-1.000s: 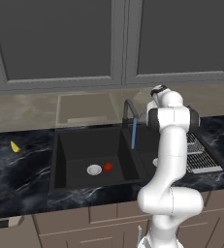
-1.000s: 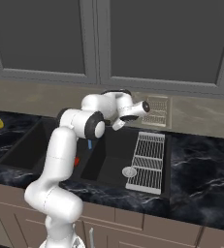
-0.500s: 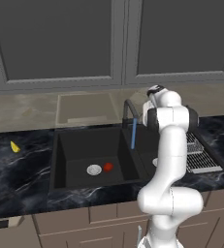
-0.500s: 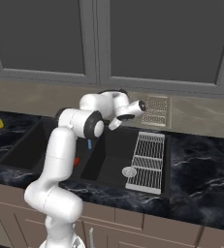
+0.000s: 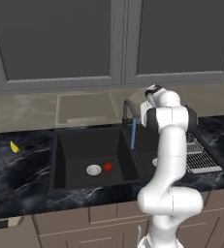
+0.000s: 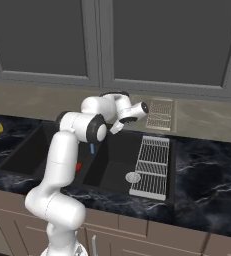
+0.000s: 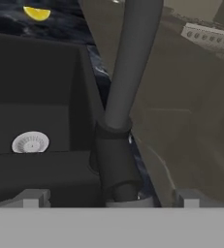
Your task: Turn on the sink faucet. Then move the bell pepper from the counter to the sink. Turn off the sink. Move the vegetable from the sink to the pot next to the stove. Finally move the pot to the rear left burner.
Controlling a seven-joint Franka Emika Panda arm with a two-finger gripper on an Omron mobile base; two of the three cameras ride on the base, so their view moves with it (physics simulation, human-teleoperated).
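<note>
The dark gooseneck sink faucet (image 5: 128,109) stands behind the black sink (image 5: 79,147), and a blue stream falls from its spout. The red bell pepper (image 5: 107,166) lies in the left basin beside the silver drain (image 5: 94,169); it also shows as bell pepper (image 6: 78,166). My gripper (image 7: 111,198) is open, its fingertips (image 7: 31,197) set wide on either side of the faucet base (image 7: 116,164), not touching it. From the right, the gripper (image 6: 114,127) points down and left at the back of the sink.
A yellow wedge (image 5: 14,147) lies on the black marble counter (image 5: 16,179) to the left. A silver wire rack (image 6: 152,167) covers part of the right basin, next to its drain (image 6: 133,177). Wall cabinets hang above.
The hand has edged slightly left toward the faucet. The jaws stay open, the water keeps running and the pepper has not moved.
</note>
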